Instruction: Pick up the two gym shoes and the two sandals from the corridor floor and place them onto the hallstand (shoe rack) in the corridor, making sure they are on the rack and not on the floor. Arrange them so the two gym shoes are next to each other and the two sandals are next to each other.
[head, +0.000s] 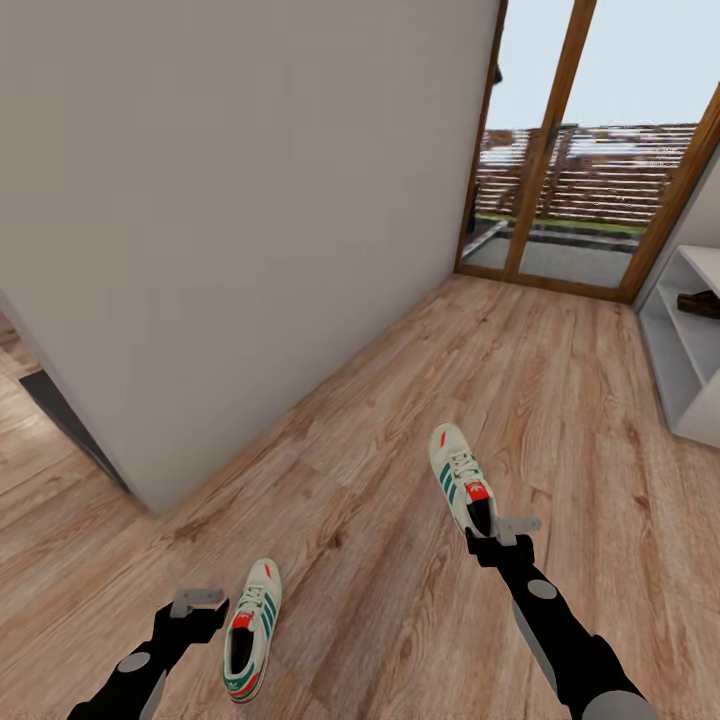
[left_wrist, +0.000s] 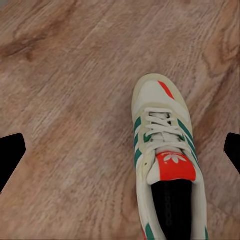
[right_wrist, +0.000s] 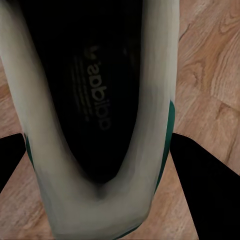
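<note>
Our right gripper (head: 497, 530) fingers are closed around the heel of one gym shoe (head: 461, 478). Our left gripper (head: 198, 603) is hanging open just beside the other gym shoe (head: 250, 630) — the hallstand (head: 690, 340) is standing well apart from that shoe.

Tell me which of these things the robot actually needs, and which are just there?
Needed:
- left sneaker
- right sneaker
- shoe rack
- sandal on the rack

Just there:
- white wall
- glass door
- wood floor
</note>
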